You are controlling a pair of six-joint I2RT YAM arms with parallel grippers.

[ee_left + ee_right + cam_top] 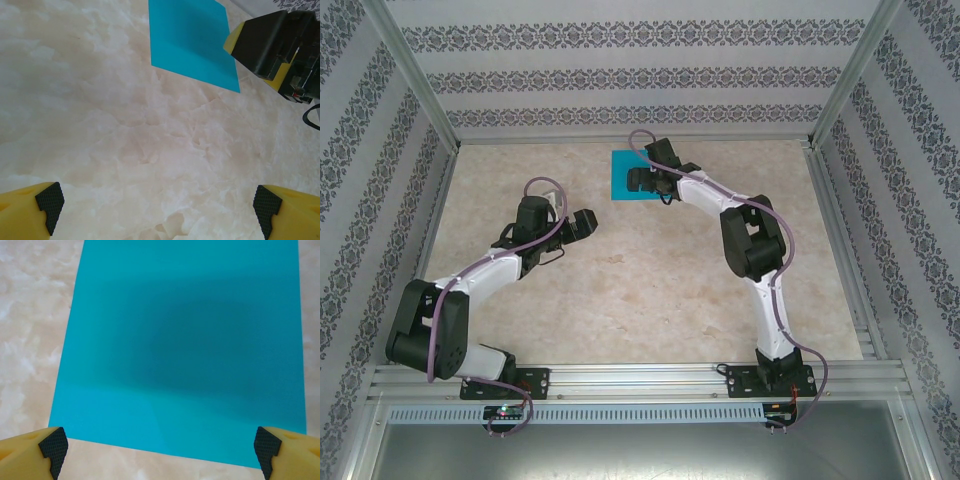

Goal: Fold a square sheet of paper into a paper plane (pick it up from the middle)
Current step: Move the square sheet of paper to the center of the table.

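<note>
Finding: the step in hand is the first pick-up, and folding has not begun. The square sheet of paper [622, 172] lies flat and uncreased on the table [650, 290].

Your right gripper [160, 450] hovers over the sheet with its jaws spread wide and nothing between them. Its fingertips [52, 445] sit over the sheet's middle. I cannot tell whether they touch the paper (the wrist view suggests a gap).

Your left gripper [157, 205] is also wide open and empty. It stands well apart from the sheet, over bare table to the sheet's near-left.

Judgement: the next move calls for lowering the right gripper to the sheet's middle and pinching there. Thin paper lying flat offers little to grip, so expect it to slide. Bring the left gripper near the sheet to steady it.
</note>
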